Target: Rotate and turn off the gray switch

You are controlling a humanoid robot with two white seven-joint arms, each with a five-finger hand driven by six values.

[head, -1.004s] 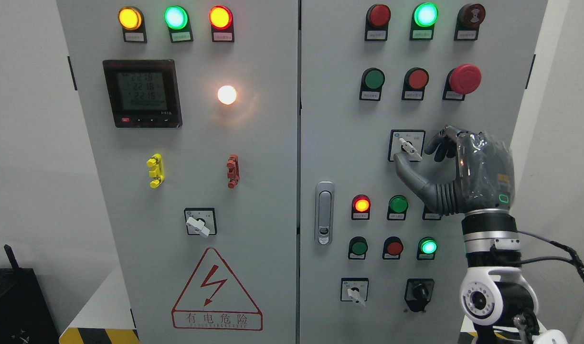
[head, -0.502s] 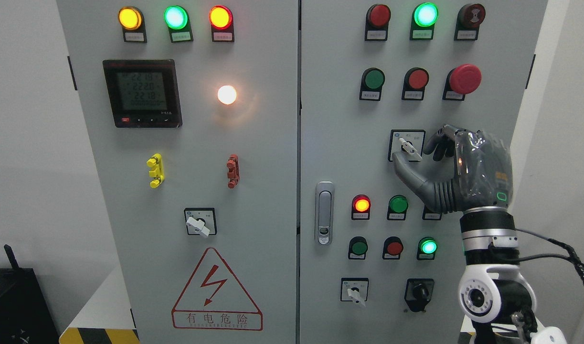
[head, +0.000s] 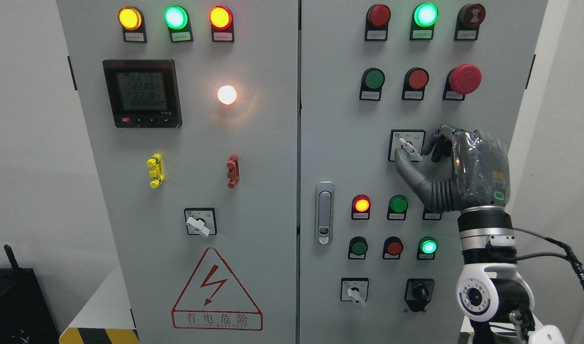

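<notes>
Right hand at the gray switch near the cabinet's right edge; thumb below, fingers curled beside it, pinching its lever loosely.

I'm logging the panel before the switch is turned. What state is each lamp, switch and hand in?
Gray switch: lever slanting down-right, not yet turned.
Right hand: thumb and fingers either side of the lever; grip unclear.
Top-left lamps: amber, green, red, all lit.
White lamp: lit.
Top-right green lamp: lit.
Red lamp: lit.
Meter display: on.
Left hand: out of view.
</notes>
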